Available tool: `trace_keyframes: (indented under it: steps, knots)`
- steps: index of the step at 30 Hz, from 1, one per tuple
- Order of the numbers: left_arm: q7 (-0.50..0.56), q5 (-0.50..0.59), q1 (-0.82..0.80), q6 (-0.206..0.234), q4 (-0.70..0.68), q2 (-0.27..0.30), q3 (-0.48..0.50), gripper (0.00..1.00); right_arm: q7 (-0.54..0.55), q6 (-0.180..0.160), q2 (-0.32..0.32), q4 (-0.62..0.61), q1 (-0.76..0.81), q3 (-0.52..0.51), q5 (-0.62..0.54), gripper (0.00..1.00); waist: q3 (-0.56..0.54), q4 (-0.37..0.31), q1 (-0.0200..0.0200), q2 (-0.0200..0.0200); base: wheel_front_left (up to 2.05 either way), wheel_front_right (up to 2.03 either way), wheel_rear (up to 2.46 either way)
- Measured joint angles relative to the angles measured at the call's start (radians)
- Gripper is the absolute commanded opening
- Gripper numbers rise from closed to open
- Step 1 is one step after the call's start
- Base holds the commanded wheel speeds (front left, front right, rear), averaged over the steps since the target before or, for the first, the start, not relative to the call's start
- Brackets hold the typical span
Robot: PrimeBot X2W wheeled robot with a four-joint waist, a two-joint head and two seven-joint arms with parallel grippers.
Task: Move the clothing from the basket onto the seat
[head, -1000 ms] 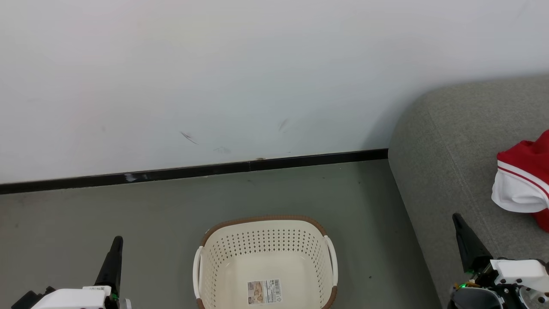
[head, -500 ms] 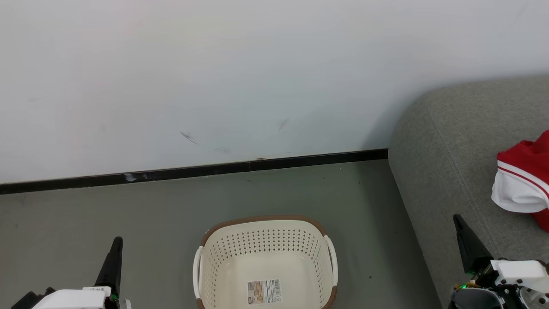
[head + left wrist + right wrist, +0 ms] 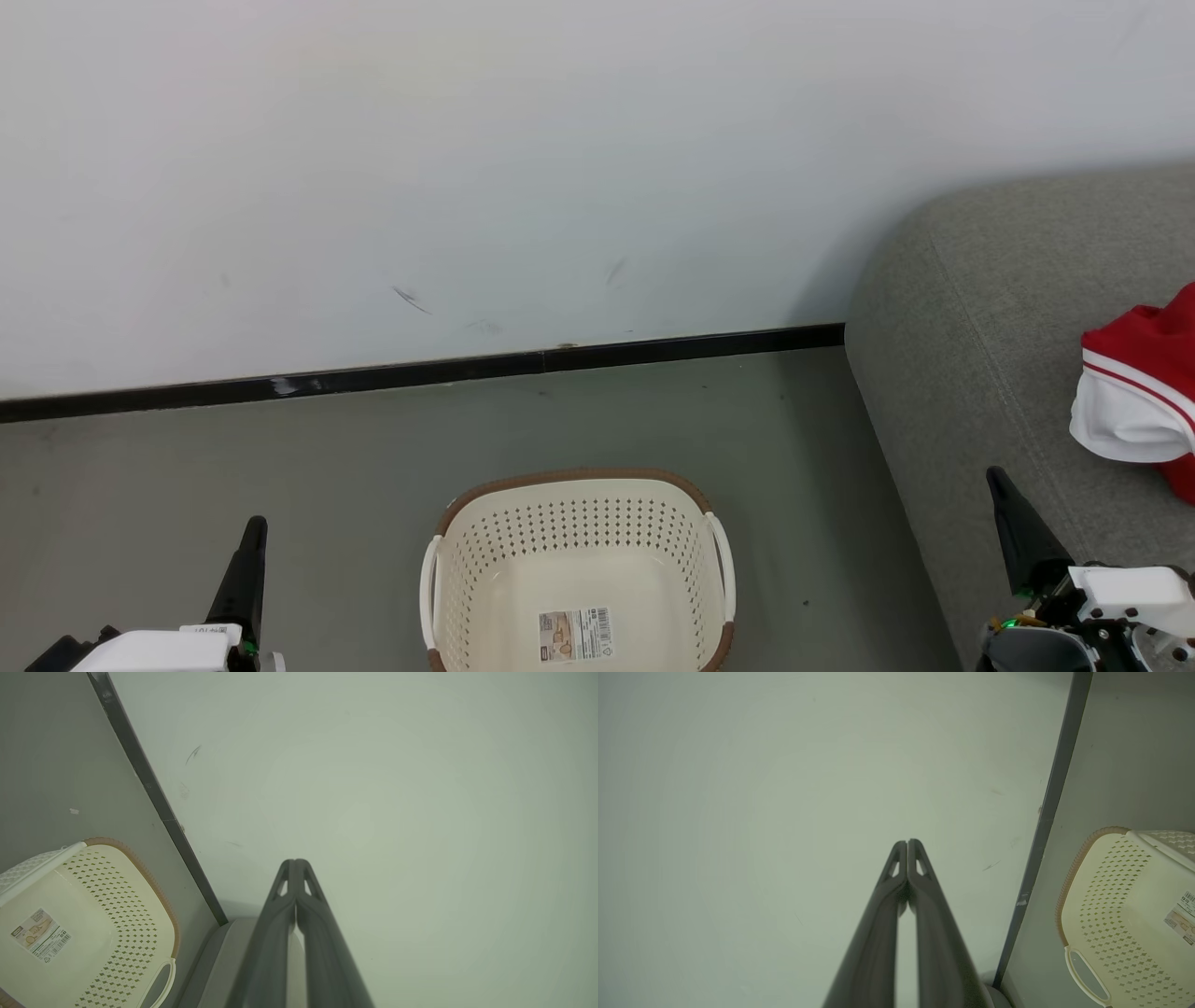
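basket [image 3: 579, 523] looks empty, clothing [image 3: 1134, 401] on seat [image 3: 971, 308]. left end effector [image 3: 253, 527], right end effector [image 3: 999, 483] pressed together, holding nothing. cloth likely soft, light, floppy: pinch a bunched fold

Head cam: set high, faces fwd + down. Wall [image 3: 560, 140] takes upper half, skirting [image 3: 420, 373] crosses mid-frame, floor [image 3: 280, 467] below. Basket [image 3: 579, 532] sits bottom centre, seen from above, cut by frame edge. Seat [image 3: 971, 327] at right edge. Left gripper [image 3: 253, 527] lower left, right gripper [image 3: 997, 478] lower right, tips pointing up-frame.

L wrist cam: looks along own fingers [image 3: 280, 933], aimed at wall. View rolled: skirting runs as steep diagonal, basket in lower-left corner.

R wrist cam: same heading, rolled other way. Skirting near-vertical at right, basket lower right.

Shared by all 3: wall w/ scuffs [image 3: 411, 299], skirting, basket interior w/ label [image 3: 574, 635].
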Motion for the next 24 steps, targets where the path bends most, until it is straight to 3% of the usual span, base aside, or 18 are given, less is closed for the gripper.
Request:
trace_keyframes:
  steps: [24]
  knots:
    - [0.0,0.0,-0.001,0.0,0.004,0.0,0.001,0.0,0.006,0.0,0.0,0.001,0.0,-0.003,0.0,0.0,0.0,0.0,-0.0001,0.0,0.0,0.0,0.0]
